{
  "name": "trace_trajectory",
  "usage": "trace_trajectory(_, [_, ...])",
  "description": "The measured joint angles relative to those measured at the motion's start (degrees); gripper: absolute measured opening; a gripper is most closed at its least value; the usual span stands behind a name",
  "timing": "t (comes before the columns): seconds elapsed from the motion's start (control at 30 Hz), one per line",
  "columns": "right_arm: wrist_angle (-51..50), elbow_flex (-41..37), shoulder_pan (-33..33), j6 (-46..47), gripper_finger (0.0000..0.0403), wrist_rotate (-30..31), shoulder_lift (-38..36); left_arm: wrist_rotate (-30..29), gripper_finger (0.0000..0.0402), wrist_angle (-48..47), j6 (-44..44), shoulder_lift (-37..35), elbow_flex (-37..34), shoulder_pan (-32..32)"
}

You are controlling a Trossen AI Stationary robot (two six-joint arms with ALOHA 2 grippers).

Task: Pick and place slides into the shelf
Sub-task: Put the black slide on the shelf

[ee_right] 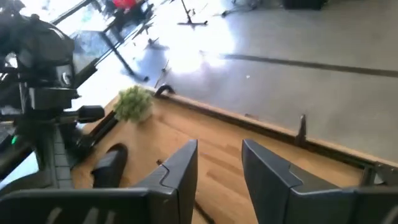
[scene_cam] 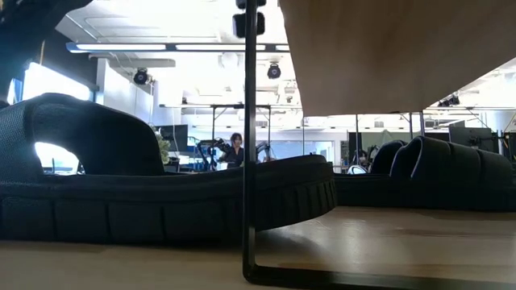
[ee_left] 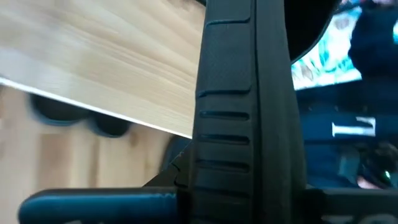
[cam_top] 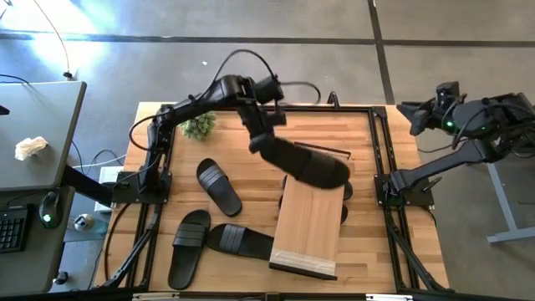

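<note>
Left gripper point(cam_top: 266, 140) clamped on a slide point(cam_top: 305, 163), held over shelf's point(cam_top: 309, 226) far end. Right gripper point(ee_right: 217, 165) parted, empty, off table's right edge. More than three slides on table.

grey concrete floor point(cam_top: 251, 21), desk point(cam_top: 38, 138) w/ keyboard point(cam_top: 12, 230)
</note>
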Motion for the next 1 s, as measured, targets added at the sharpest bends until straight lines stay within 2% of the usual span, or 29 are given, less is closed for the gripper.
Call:
trace_trajectory(0.07, [1.1,-0.2,0.0,-0.4,0.0114,-5.5,0.3,0.0,0.0050,-0.1,-0.6,0.0,0.0,-1.9])
trace_trajectory(0.17, [12.7,-4.3,0.6,-6.0,0.0114,-21.0,0.8,0.0,0.0057,-0.3,-0.9,0.0,0.0,-4.0])
trace_trajectory(0.27, [34.1,-12.0,1.5,-12.7,0.0112,-39.0,0.5,-0.5,0.0053,-0.1,-1.0,0.0,0.0,-4.3])
trace_trajectory(0.37, [59.5,-20.6,2.5,-17.0,0.0104,-58.5,0.8,-0.6,0.0048,0.0,-1.0,0.0,0.0,-4.1])
trace_trajectory(0.47, [86.6,-27.5,1.9,-23.4,0.0094,-71.6,3.5,-0.7,0.0048,0.2,-1.0,0.0,0.0,-3.3])
trace_trajectory(0.5, [92.0,-28.5,1.0,-25.9,0.0091,-73.9,4.6,-0.7,0.0049,0.3,-1.0,0.0,0.0,-3.4])
trace_trajectory(0.57, [94.0,-28.5,-2.3,-31.1,0.0085,-75.5,6.3,-1.2,0.0055,0.6,-1.7,0.0,0.0,-3.4])
trace_trajectory(0.7, [83.6,-23.0,-13.8,-41.5,0.0076,-70.6,8.3,-1.4,0.0054,1.7,-2.9,1.0,0.0,-3.8])
trace_trajectory(0.9, [73.8,-10.8,-36.6,-53.0,0.0073,-73.2,10.4,-0.8,0.0048,3.2,-5.5,2.5,0.0,-4.6])
trace_trajectory(1.0, [67.9,-8.4,-46.3,-56.8,0.0073,-71.0,10.4,-0.3,0.0057,5.5,-8.6,4.3,0.1,-5.6])
